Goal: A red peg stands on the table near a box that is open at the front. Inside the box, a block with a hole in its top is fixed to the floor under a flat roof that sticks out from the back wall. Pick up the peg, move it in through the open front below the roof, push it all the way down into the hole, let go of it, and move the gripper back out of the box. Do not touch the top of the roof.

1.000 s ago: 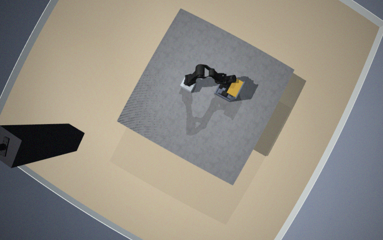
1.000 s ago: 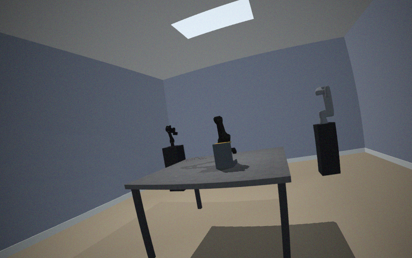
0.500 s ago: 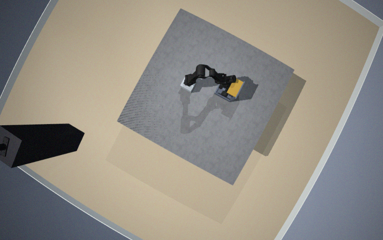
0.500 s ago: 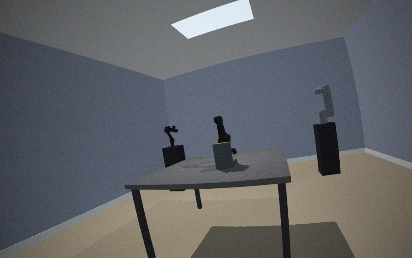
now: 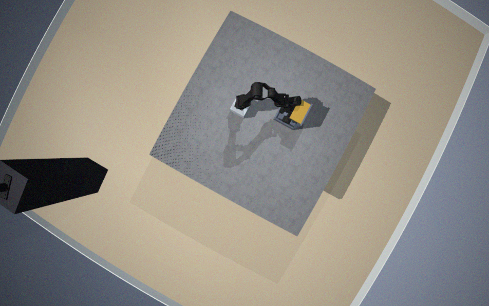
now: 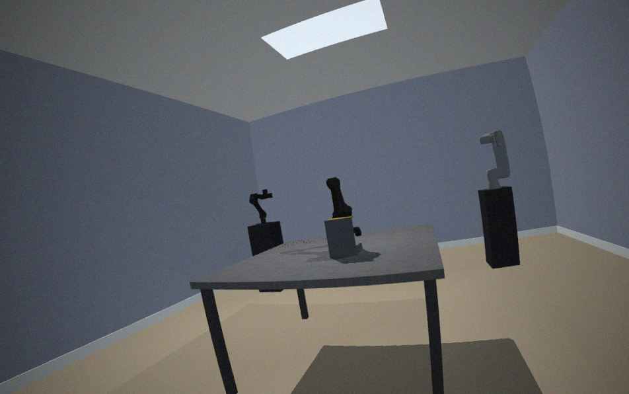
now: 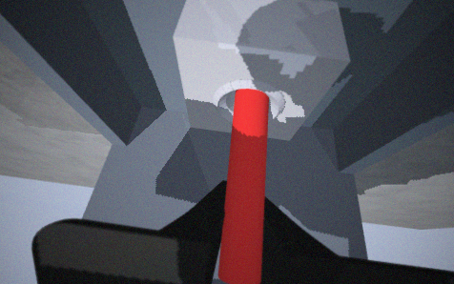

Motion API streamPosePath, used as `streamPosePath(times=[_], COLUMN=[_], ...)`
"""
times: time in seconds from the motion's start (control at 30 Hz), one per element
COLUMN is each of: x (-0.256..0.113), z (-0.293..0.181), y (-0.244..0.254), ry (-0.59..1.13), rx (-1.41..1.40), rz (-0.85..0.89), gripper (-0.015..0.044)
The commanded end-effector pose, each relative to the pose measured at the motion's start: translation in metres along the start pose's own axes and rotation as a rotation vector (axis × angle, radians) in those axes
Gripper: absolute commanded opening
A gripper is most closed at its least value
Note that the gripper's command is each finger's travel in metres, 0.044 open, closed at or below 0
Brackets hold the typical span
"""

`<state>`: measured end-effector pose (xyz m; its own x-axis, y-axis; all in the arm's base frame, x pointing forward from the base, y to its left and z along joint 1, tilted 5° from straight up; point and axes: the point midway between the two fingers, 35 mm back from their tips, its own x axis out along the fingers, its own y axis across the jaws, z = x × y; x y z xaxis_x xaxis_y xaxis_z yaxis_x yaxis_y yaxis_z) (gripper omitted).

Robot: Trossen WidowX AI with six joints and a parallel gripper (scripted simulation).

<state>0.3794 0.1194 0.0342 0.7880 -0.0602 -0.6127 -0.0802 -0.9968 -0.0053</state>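
The red peg [image 7: 249, 157] is held between the fingers of my gripper [image 7: 235, 190], which is shut on it inside the box [image 5: 283, 123] [image 6: 341, 237] [image 7: 95, 76]. In the wrist view the peg's far end overlaps the round hole [image 7: 226, 93] in the light block [image 7: 205, 67]. The rim shows on both sides of it, and I cannot tell whether the tip has entered. The yellow roof [image 5: 301, 112] [image 6: 341, 217] covers the back part of the box. The peg is too small or hidden to see in the top and exterior views. In the exterior view the box's wall hides the gripper.
The box's side walls stand left and right of the block in the wrist view. The arm [image 5: 265, 92] [image 6: 337, 197] reaches over the grey table [image 5: 252, 187] [image 6: 394, 260] from its pale base [image 5: 238, 112]. Other arms stand on black pedestals [image 6: 499, 227] [image 6: 265, 236] beyond the table.
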Motion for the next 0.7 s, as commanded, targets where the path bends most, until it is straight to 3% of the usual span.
streamPosePath(times=[0.0,0.2,0.47,0.67], x=[0.0008,0.0008,0.0003,-0.0016], z=[0.0083,0.0083,0.0003,-0.0002], y=[0.0011,0.0011,0.0000,-0.0001], ry=[-0.021,-0.021,-0.001,-0.001], rx=[-0.010,-0.010,0.000,-0.001], rz=[-0.001,-0.001,0.000,0.000], gripper=[0.0000,0.0000,0.0210,0.0220])
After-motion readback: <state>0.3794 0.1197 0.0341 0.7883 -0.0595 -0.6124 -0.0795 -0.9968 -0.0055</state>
